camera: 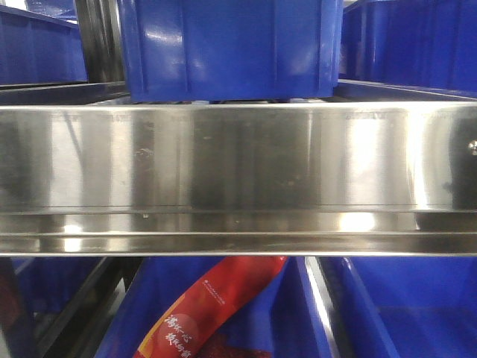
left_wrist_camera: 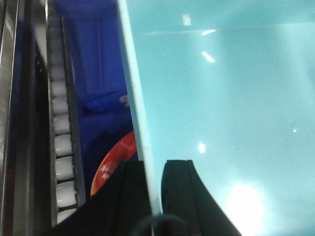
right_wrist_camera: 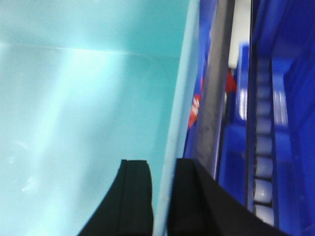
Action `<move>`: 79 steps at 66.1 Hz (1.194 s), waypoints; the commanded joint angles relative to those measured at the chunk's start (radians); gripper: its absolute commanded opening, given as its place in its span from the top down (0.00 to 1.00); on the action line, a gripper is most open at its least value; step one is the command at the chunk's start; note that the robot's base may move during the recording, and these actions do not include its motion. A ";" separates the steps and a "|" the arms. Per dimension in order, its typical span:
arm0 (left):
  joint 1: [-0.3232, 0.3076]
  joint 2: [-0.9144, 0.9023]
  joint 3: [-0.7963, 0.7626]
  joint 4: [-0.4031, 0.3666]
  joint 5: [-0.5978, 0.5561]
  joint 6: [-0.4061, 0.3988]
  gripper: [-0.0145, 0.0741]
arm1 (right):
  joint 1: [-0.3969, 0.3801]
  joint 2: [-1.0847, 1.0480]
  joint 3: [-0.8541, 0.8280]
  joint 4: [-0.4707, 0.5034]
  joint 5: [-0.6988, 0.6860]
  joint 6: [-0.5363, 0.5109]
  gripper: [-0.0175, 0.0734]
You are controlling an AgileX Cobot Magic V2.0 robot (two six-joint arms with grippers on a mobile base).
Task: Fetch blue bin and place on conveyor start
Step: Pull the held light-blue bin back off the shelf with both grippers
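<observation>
pale blue bin [left_wrist_camera: 236,123] gripped by both side walls at the racks
left gripper [left_wrist_camera: 155,169] has its jaws closed narrow over the bin's left wall, one finger inside and one outside, beside the roller track [left_wrist_camera: 61,147]; right gripper [right_wrist_camera: 160,167] clamps the opposite wall the same way, likely so the wide tub rides level between the arms; the conveyor start is not in view, so placing looks some way off

smooth, matte black, flared fingers [left_wrist_camera: 182,191]
</observation>
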 commanded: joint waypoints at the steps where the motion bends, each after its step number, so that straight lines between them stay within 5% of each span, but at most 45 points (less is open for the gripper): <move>1: 0.005 -0.022 -0.006 0.071 0.000 0.015 0.96 | -0.009 -0.036 -0.007 -0.039 -0.036 -0.021 0.98; 79: 0.005 -0.022 -0.006 0.071 0.000 0.015 0.96 | -0.009 -0.031 -0.007 -0.037 -0.036 -0.021 0.98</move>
